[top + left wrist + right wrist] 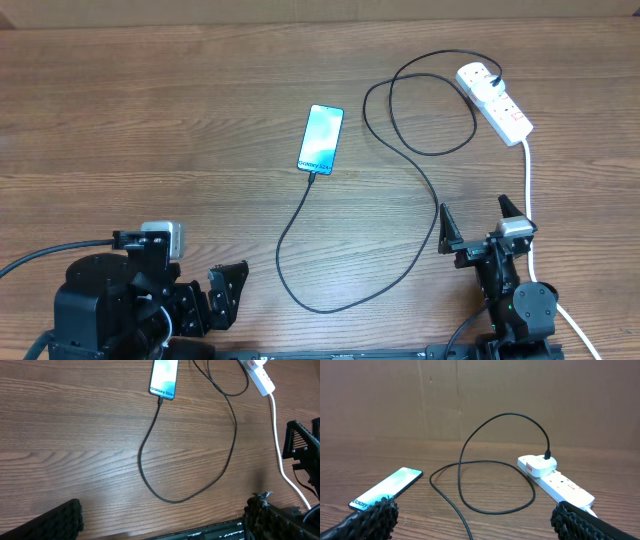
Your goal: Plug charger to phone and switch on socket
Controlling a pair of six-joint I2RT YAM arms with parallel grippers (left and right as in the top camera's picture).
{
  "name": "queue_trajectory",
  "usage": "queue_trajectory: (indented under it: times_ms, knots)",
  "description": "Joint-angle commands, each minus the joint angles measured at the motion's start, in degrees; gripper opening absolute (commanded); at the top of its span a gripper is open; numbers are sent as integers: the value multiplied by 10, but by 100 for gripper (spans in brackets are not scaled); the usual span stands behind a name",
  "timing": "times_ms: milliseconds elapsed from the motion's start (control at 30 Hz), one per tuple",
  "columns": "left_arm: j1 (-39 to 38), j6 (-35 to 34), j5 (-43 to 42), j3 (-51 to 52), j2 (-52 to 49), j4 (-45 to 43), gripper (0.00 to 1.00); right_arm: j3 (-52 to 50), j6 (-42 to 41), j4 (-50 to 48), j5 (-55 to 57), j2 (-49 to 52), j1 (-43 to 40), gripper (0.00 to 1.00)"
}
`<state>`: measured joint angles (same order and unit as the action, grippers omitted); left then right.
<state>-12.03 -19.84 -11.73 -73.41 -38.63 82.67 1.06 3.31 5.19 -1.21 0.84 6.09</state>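
The phone (321,138) lies screen up mid-table, with light blue screen and "Galaxy S24" text; it also shows in the left wrist view (164,378) and the right wrist view (387,488). The black charger cable (330,300) runs from the phone's near end, loops across the table and ends in a plug (479,76) seated in the white socket strip (496,102), also seen in the right wrist view (555,479). My left gripper (215,300) is open and empty at the near left. My right gripper (478,228) is open and empty, near the strip's white cord.
The strip's thick white cord (530,215) runs down the right side past my right arm and shows in the left wrist view (280,450). A brown cardboard wall (480,395) stands behind the table. The tabletop is wood grain.
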Motion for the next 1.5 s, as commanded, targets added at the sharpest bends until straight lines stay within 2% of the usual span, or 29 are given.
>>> queue_trajectory:
  times_ms: [0, 1333, 1467]
  knots:
    - [-4, -10, 3, 2, 4, -2, 99, -6, -5, -1, 6, -7, -1, 100]
    - [-4, -9, 4, 2, 4, 1, 100, -6, -5, -3, 5, -7, -1, 100]
    - [-5, -9, 27, 2, 4, -35, 100, -6, -5, -3, 5, -7, -1, 100]
